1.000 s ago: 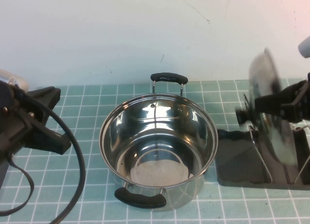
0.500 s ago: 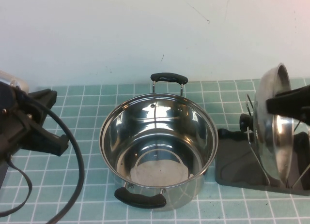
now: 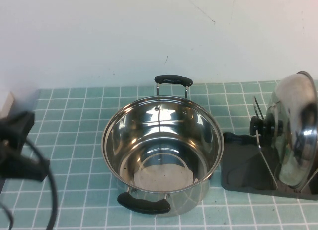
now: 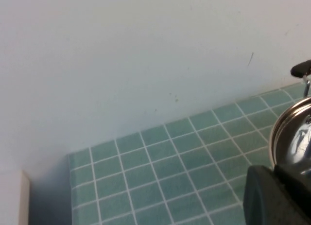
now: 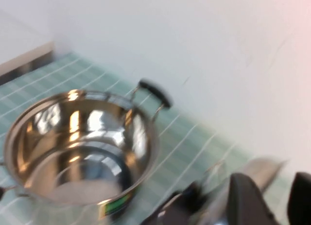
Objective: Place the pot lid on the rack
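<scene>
Nearest the camera, the left gripper (image 3: 22,155) is sitting low at the table's left edge, well apart from everything, carrying nothing; whether its fingers are parted I cannot tell. Behind it the steel pot (image 3: 162,155) is standing open and uncovered at mid-table on the teal tiled table (image 3: 74,115). Right of the pot, the rack (image 3: 246,168) is lying flat with its wire prongs rising, and the pot lid (image 3: 297,135) is standing on edge in it, leaning between the prongs, its black knob (image 3: 257,125) pointing toward the pot. The right gripper (image 5: 265,198) is showing only in its own wrist view, hovering above and beside the lid, with a gap between its two dark fingers (image 5: 248,196) and nothing held. By the look of it the lid is already resting on the rack unaided. Judging the lid: rigid polished steel, moderately weighty, slick on the dome, likely to roll or tip along its rim. The knob is seeming the surest place to take hold, the rim a poorer second.
</scene>
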Tool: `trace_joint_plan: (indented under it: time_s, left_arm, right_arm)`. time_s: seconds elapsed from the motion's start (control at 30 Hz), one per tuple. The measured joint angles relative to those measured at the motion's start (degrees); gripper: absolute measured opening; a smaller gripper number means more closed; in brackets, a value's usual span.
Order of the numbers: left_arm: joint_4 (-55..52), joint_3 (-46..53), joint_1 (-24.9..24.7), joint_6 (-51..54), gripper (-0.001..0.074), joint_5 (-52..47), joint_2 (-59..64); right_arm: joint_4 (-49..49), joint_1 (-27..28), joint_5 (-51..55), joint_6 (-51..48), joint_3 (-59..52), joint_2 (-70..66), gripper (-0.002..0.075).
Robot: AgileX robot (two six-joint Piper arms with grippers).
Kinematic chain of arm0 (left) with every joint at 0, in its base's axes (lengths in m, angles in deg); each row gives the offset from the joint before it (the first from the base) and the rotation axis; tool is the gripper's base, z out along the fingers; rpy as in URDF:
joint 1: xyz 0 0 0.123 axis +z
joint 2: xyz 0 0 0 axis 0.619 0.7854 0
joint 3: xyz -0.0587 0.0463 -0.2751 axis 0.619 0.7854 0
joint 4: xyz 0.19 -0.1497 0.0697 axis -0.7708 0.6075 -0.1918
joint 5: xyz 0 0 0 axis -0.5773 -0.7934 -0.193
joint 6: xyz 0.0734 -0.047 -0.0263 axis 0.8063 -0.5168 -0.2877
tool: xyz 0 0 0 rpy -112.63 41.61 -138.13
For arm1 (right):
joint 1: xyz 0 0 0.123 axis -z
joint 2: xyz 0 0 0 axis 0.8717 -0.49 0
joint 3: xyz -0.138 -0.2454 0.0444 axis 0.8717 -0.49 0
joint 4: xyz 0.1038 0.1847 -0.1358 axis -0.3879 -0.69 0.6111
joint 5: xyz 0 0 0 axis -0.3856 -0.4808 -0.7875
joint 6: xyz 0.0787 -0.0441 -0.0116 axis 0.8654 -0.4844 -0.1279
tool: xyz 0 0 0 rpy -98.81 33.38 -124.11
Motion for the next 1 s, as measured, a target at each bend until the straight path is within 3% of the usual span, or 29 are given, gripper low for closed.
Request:
trace_joint_plan:
  time_s: [0.17, 0.27, 0.53, 1.0]
  left_arm:
    - [0.00, 7.33, 0.00, -2.08, -0.0001, -2.48, -9.88]
    - [0.00, 10.54, 0.00, -4.60, -0.0001, -4.66, -16.92]
    - [0.12, 12.81, 0.00, -5.85, -0.0001, -7.52, -29.26]
    - [0.12, 12.93, 0.00, -5.94, -0.0001, -7.71, -30.17]
  right_arm:
    - [4.12, 0.00, -3.58, -0.46, 0.09, 16.34, 0.0066]
    - [4.80, 0.00, -6.72, -0.72, -1.46, 24.40, 0.0017]
    - [5.08, 0.00, -11.12, -0.46, -9.71, 31.58, -0.0001]
    - [3.08, -1.08, -10.93, 1.68, -16.19, 31.58, -0.0001]
